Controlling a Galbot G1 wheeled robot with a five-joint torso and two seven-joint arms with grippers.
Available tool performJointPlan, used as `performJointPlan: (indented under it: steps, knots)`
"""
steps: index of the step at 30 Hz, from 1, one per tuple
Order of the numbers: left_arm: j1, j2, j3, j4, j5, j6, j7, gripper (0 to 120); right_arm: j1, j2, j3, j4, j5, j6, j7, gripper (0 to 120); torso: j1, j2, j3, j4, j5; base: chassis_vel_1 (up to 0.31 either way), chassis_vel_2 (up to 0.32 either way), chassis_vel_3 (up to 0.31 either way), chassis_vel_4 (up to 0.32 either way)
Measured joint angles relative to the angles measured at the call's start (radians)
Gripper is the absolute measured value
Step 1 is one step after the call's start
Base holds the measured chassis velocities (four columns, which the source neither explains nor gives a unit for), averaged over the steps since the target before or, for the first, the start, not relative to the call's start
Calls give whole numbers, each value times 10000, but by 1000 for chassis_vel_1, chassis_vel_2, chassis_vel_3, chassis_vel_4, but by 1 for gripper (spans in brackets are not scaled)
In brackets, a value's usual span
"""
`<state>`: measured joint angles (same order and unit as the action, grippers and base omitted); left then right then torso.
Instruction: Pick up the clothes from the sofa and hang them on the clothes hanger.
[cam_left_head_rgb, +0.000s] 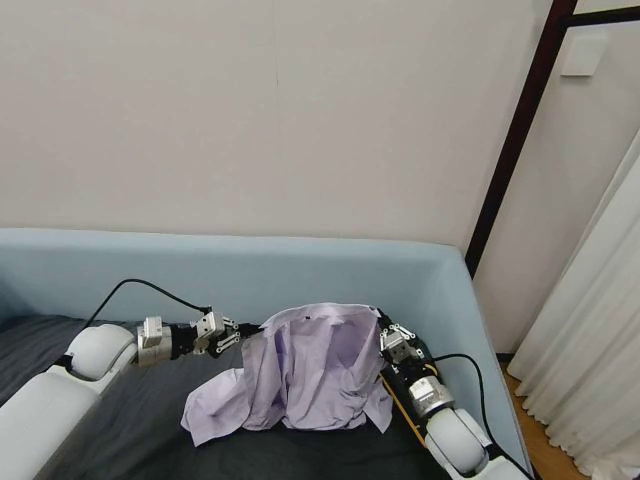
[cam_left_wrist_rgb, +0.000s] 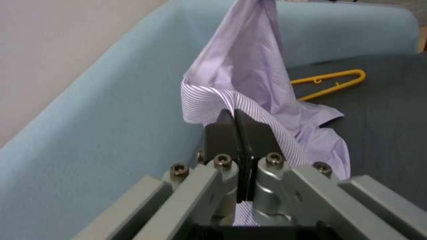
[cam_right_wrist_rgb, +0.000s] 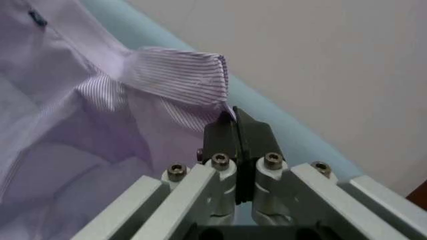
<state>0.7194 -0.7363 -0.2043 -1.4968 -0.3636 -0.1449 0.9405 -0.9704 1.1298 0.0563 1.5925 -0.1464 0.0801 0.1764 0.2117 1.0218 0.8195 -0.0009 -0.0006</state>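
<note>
Shirt (cam_left_head_rgb: 318, 385) clamped by left pincer (cam_left_head_rgb: 248, 331) and right pincer (cam_left_head_rgb: 383, 331)

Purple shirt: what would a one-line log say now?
left gripper: shut on shirt | right gripper: shut on shirt | shirt: collar up, rest on sofa | hanger: on sofa

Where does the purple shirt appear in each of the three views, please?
Head view: the shirt is in the lower middle, held up between the left gripper and the right gripper.
Left wrist view: the shirt is pinched in the left gripper, with a yellow hanger beyond it.
Right wrist view: the shirt has its collar pinched in the right gripper.
Shared landmark: the light blue sofa back.
</note>
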Motion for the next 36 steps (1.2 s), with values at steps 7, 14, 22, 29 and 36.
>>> performJointPlan:
  steps: [7,14,22,29,36]
  knots:
    - [-681,-133,210,742,306,9,307,0,-190,1,-100,-41,3088,-975,-682,17,0,1,0,-4,2,0,0,0,0]
    - [-828,-355,221,1109,571,-27,444,0,-369,-266,111,-457,5165,-2718,-763,40,0,1,0,-3,0,0,0,0,0]
    - [-942,-441,246,1163,617,-71,481,0,-180,-237,389,-1234,6093,-5100,140,68,0,2,0,-2,0,0,0,0,0]
    - [-890,-415,199,1164,561,-219,442,0,957,217,421,-3478,5357,-5387,-726,97,0,1,1,-2,1,0,0,0,0]
    - [-826,-352,103,1191,457,-316,402,0,1800,510,514,-4920,4755,-4945,-1548,100,2,1,1,-1,1,0,0,0,0]
